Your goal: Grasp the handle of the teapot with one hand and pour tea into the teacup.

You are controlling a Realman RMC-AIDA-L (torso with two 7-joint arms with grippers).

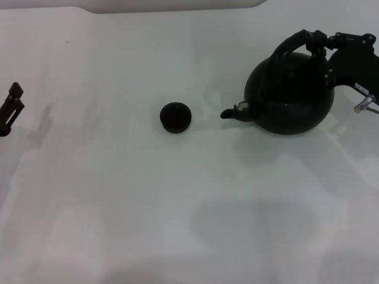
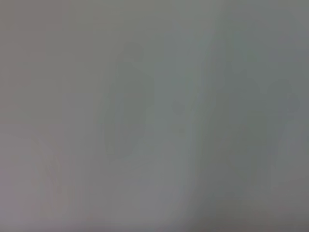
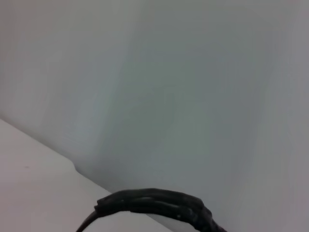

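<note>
The round black teapot point(image 1: 290, 97) stands upright on the white table at the right, its short spout point(image 1: 232, 112) pointing left. Its black arched handle point(image 1: 288, 47) spans the top and also shows in the right wrist view point(image 3: 154, 202). My right gripper point(image 1: 315, 39) reaches in from the right and is shut on the top of the handle. The tiny dark teacup point(image 1: 176, 116) sits on the table left of the spout, with a gap between them. My left gripper point(image 1: 10, 106) is parked at the far left edge.
The white table point(image 1: 177, 207) spreads around the cup and teapot. A pale raised edge point(image 1: 172, 6) runs along the back. The left wrist view shows only plain grey surface.
</note>
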